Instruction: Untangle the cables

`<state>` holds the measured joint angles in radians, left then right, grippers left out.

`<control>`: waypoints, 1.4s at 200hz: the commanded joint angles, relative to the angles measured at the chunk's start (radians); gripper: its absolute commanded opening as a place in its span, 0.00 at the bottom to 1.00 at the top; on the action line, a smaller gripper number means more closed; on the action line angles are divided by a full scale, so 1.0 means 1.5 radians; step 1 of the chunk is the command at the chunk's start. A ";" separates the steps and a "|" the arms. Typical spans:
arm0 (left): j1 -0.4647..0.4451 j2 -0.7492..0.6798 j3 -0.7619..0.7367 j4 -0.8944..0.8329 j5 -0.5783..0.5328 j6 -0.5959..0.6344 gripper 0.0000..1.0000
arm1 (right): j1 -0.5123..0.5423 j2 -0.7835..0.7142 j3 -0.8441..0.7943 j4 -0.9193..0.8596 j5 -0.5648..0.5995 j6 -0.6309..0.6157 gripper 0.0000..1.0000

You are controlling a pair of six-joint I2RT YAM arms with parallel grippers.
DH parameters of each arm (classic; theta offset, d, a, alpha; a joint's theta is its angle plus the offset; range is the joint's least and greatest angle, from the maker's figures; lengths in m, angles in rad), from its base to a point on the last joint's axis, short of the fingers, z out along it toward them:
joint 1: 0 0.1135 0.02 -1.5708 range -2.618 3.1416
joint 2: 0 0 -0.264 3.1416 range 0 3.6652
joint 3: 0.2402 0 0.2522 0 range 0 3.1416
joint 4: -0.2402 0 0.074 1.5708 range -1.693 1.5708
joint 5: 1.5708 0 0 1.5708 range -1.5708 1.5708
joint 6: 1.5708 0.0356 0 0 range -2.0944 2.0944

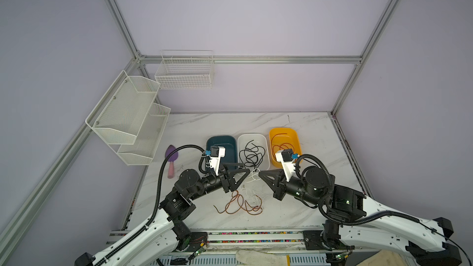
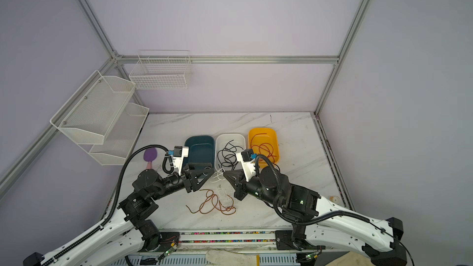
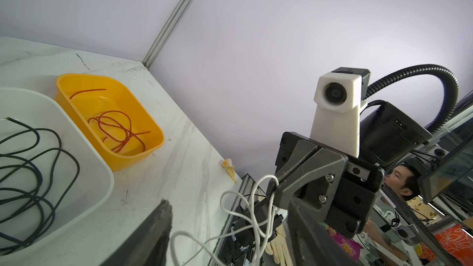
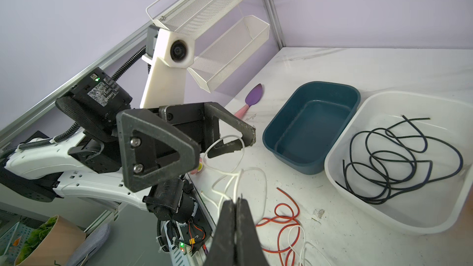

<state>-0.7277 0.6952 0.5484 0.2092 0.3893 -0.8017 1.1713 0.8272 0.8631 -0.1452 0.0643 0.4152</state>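
**DESK:** Who has the wire here?

**PHOTOGRAPHER:** The right gripper (image 4: 236, 200) does. Its jaws are pressed together on a strand of the white cable (image 4: 236, 175), pinched at the very tip. The left gripper (image 4: 225, 147) faces it with its jaws apart, and a loop of the same cable passes between them, gripped by neither.

**DESK:** Which way does the cable run?

**PHOTOGRAPHER:** It runs across the table (image 1: 194, 129), from the right tip toward the left one. Then it sags toward the robot's base, where it lies mixed with the orange-brown cable (image 1: 240, 205). The left arm is the nearer one to the free loop, so closing there looks like the next step. The two arms could then draw the strand out along that cross-table line.

**DESK:** And the arms' pose?

**PHOTOGRAPHER:** In both top views the arms reach inward with forearms low. The grippers are roughly level and point at each other, tips near but apart, just in front of the white tub (image 1: 239, 142).

**DESK:** What about the other wires?

**PHOTOGRAPHER:** The black cable (image 1: 252, 154) lies coiled in the white tub. A red-orange cable (image 1: 282, 147) sits in the yellow tub (image 1: 297, 135).
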 commanded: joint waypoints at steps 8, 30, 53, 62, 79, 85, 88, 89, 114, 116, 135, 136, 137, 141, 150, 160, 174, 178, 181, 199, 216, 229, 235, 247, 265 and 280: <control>0.000 -0.021 -0.039 0.006 -0.008 -0.005 0.76 | -0.003 -0.023 -0.012 0.029 0.012 -0.010 0.00; 0.000 -0.022 -0.051 0.039 0.002 -0.015 0.74 | -0.003 -0.012 -0.012 0.031 -0.001 -0.011 0.00; 0.000 -0.006 -0.050 0.058 0.025 -0.017 0.67 | -0.003 -0.001 -0.011 0.040 -0.016 -0.011 0.00; 0.000 0.000 -0.050 0.061 0.031 -0.017 0.63 | -0.002 -0.001 -0.013 0.043 -0.018 -0.012 0.00; 0.000 0.003 -0.049 0.061 0.031 -0.017 0.57 | -0.003 -0.001 -0.016 0.048 -0.027 -0.013 0.00; 0.000 0.001 -0.049 0.062 0.030 -0.015 0.53 | -0.003 0.000 -0.018 0.048 -0.029 -0.013 0.00; 0.000 0.000 -0.049 0.062 0.029 -0.016 0.51 | -0.003 0.001 -0.018 0.048 -0.030 -0.013 0.00; 0.000 -0.001 -0.049 0.062 0.029 -0.016 0.51 | -0.003 0.001 -0.019 0.048 -0.030 -0.013 0.00; 0.000 -0.010 -0.051 0.057 0.020 -0.013 0.39 | -0.003 0.002 -0.023 0.048 -0.033 -0.012 0.00; 0.000 -0.011 -0.050 0.058 0.020 -0.013 0.39 | -0.003 0.002 -0.024 0.048 -0.033 -0.012 0.00; 0.000 -0.015 -0.049 0.052 0.019 -0.011 0.36 | -0.003 0.003 -0.025 0.047 -0.030 -0.012 0.00; 0.000 -0.015 -0.050 0.052 0.019 -0.011 0.35 | -0.003 0.003 -0.025 0.047 -0.030 -0.013 0.00; 0.000 -0.015 -0.050 0.051 0.019 -0.011 0.35 | -0.003 0.003 -0.025 0.048 -0.030 -0.013 0.00; 0.000 -0.016 -0.050 0.050 0.018 -0.010 0.33 | -0.002 0.002 -0.025 0.048 -0.030 -0.012 0.00; 0.000 -0.017 -0.049 0.047 0.017 -0.009 0.29 | -0.003 0.004 -0.027 0.048 -0.030 -0.013 0.00; 0.000 -0.018 -0.049 0.044 0.016 -0.009 0.25 | -0.003 0.005 -0.026 0.047 -0.032 -0.013 0.00; 0.000 -0.020 -0.048 0.041 0.013 -0.009 0.19 | -0.003 0.007 -0.028 0.047 -0.035 -0.013 0.00; 0.000 -0.021 -0.048 0.040 0.012 -0.009 0.18 | -0.003 0.009 -0.029 0.048 -0.036 -0.013 0.00; 0.000 -0.022 -0.048 0.039 0.012 -0.008 0.16 | -0.003 0.009 -0.030 0.048 -0.037 -0.013 0.00; 0.000 -0.023 -0.043 0.033 0.006 -0.005 0.08 | -0.003 0.013 -0.032 0.047 -0.038 -0.012 0.00; 0.000 -0.025 -0.034 0.018 0.000 0.000 0.03 | -0.003 0.013 -0.034 0.048 -0.040 -0.011 0.00; 0.000 -0.029 -0.028 0.005 -0.011 0.006 0.00 | -0.003 0.010 -0.036 0.046 -0.040 -0.011 0.00; 0.000 -0.030 -0.024 -0.004 -0.018 0.007 0.00 | -0.003 0.007 -0.039 0.045 -0.038 -0.011 0.02; 0.000 -0.033 -0.017 -0.016 -0.031 0.011 0.00 | -0.003 0.000 -0.045 0.045 -0.033 -0.010 0.14; 0.000 -0.034 0.006 -0.039 -0.048 0.022 0.00 | -0.003 -0.010 -0.056 0.043 -0.025 -0.007 0.31; 0.000 -0.029 0.039 -0.070 -0.060 0.039 0.00 | -0.002 -0.015 -0.065 0.042 -0.022 -0.007 0.43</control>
<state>-0.7277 0.6559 0.5068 0.1589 0.3454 -0.7994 1.1713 0.8291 0.7879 -0.0937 0.0139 0.4099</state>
